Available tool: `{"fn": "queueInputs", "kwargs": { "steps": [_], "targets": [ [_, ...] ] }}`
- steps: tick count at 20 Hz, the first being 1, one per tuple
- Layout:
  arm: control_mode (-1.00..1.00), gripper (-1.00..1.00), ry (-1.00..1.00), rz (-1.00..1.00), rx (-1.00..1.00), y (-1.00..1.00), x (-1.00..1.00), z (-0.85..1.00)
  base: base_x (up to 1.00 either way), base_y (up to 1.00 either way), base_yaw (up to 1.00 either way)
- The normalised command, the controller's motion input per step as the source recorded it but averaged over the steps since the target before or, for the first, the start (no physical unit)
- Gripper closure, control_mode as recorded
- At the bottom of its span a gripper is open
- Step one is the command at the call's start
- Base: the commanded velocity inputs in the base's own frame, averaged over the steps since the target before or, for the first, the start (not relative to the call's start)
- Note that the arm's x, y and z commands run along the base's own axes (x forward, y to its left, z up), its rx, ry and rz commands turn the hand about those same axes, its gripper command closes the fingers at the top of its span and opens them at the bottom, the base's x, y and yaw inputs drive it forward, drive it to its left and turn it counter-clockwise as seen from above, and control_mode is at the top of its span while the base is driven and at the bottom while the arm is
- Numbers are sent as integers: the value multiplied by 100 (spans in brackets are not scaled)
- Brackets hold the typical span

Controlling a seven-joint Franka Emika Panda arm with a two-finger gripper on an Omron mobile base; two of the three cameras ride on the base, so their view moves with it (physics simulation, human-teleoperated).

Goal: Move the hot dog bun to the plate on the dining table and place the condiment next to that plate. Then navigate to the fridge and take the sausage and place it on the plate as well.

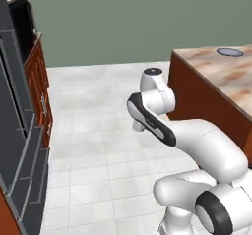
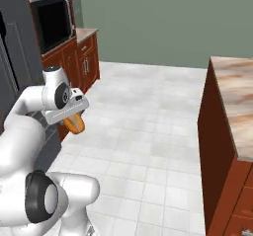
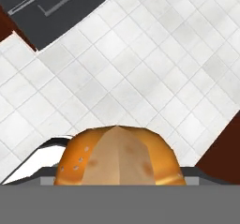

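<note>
The gripper [image 2: 73,117] hung in mid-air above the white tiled floor [image 2: 148,131], pointing downward, with the arm folded back toward the base. Its jaws stood wide and were closed on the hot dog bun [image 2: 75,124], which hung directly beneath the white hand body in the right base view. The bun was clear of every surface; nothing but the gripper touched it.

In the hand view, the hot dog bun [image 3: 117,156] sat at the bottom centre, directly in line with the gripper axis. Its golden-orange crust flanked a paler tan band running down the middle, and small light specks dotted the left side. The finger tips themselves were hidden behind the bun, so the contact points could not be made out. Beyond the bun lay the floor tiles, with a dark grey appliance front [image 3: 61,7] at the upper left.

The dining table [image 1: 231,81] stood to the robot's right, with its pinkish marble top and red-brown wood side. The plate [image 1: 230,52] lay flat on the far part of that top, well apart from the gripper and the bun.

To the robot's left stood a dark grey appliance column [image 1: 19,131] next to red-brown wood cabinets [image 2: 84,62]. A built-in oven or microwave with a dark window [image 2: 52,25] was set above them.
</note>
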Motion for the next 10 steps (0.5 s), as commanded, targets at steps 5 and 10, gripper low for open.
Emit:
{"fn": "queueInputs", "kwargs": {
  "steps": [5,10],
  "targets": [
    [100,100,0,0,0,0,0,0,96,4,-48],
    [100,100,0,0,0,0,0,0,100,22,-36]
  ]
}}
